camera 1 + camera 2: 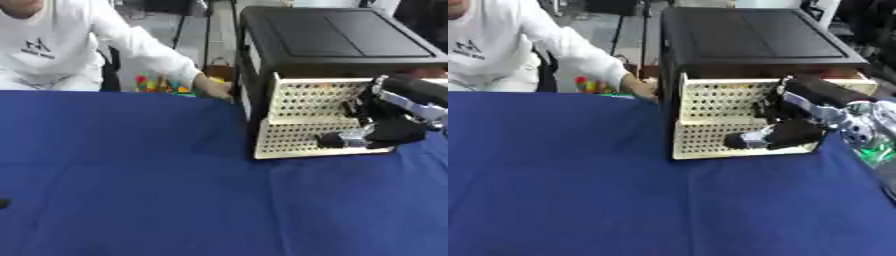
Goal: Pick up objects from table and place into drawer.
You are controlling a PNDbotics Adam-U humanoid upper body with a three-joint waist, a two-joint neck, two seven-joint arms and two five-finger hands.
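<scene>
2 perforated cream drawers (pixel 306 107) front a black cabinet (pixel 337 45) nr the blue tabletop's (pixel 175 190) far right edge; right hand (pixel 794 134) at upper drawer front, fingers curled; can't tell what they grip.

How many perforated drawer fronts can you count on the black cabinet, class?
2. The upper drawer front sits just under the black cabinet top, with the robot's right hand at its right end; the lower drawer front sits below it. The hand may hide part of it.
</scene>
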